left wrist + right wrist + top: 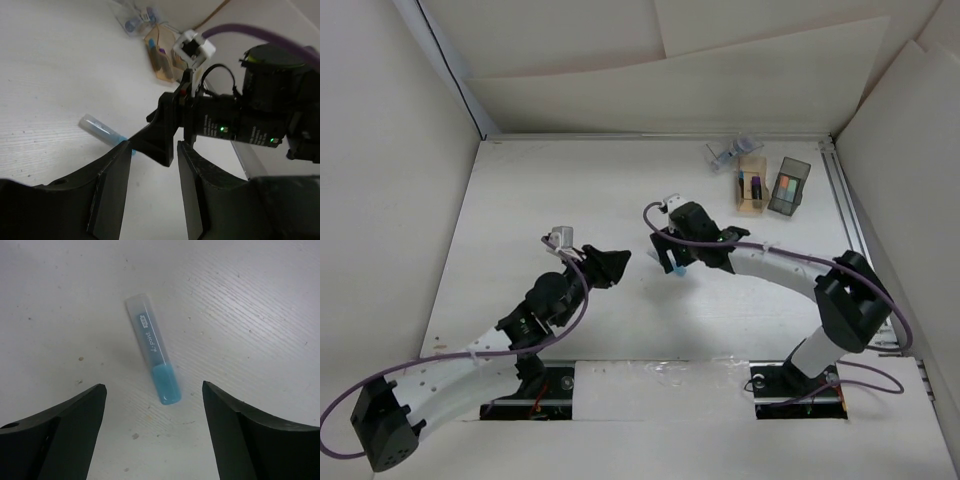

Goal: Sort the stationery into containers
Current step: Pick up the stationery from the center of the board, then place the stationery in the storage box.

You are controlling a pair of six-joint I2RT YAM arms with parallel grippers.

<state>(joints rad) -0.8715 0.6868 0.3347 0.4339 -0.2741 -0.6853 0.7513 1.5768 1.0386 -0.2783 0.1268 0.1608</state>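
A short clear-bodied marker with a blue end (152, 356) lies flat on the white table. My right gripper (154, 386) is open and hovers just above it, one jaw on each side of the blue end, touching nothing. In the top view the right gripper (670, 258) stands over the marker (677, 269). My left gripper (612, 264) is open and empty, just left of it; its wrist view shows the marker (102, 131) beyond its fingertips (120, 155). The amber box (752, 188), smoky grey box (788, 185) and clear box (732, 153) stand at the back right with items inside.
The right arm's wrist and purple cable (250, 32) fill the space in front of the left gripper. White walls enclose the table on three sides. A metal rail (848, 215) runs along the right edge.
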